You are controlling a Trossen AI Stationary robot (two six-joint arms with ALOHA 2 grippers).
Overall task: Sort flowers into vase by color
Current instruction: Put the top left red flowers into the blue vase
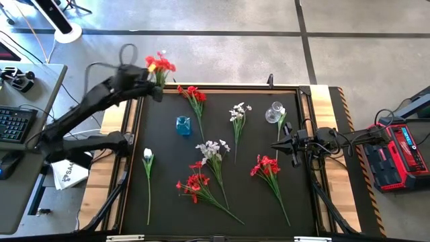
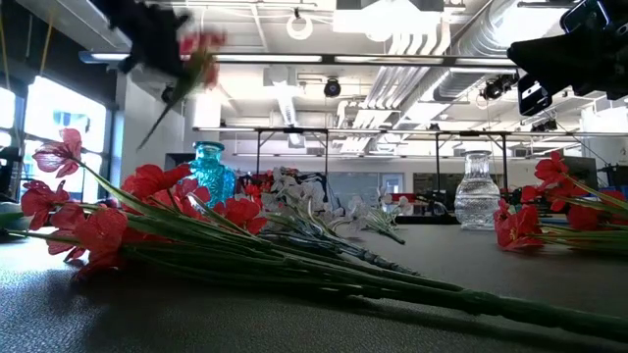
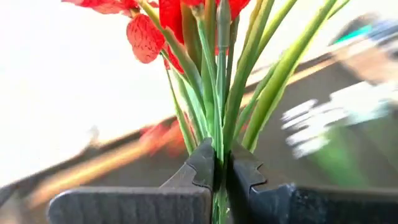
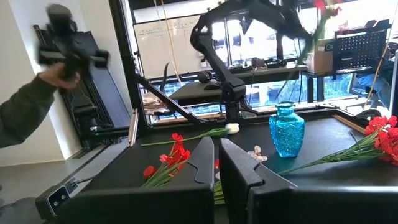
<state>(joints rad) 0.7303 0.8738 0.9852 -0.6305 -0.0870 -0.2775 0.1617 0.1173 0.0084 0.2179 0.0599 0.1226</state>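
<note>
Red flower sprig (image 1: pixel 160 65) pinched by its stems in left gripper (image 1: pixel 150 83), raised above the desk's (image 1: pixel 255 202) far-left corner. Right gripper (image 1: pixel 277 144) pressed together, empty, near the clear vase (image 1: pixel 274 112).

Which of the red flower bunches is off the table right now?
The red sprig at the mat's far left corner: the left gripper is shut on its stems, in the air. The others lie flat.
</note>
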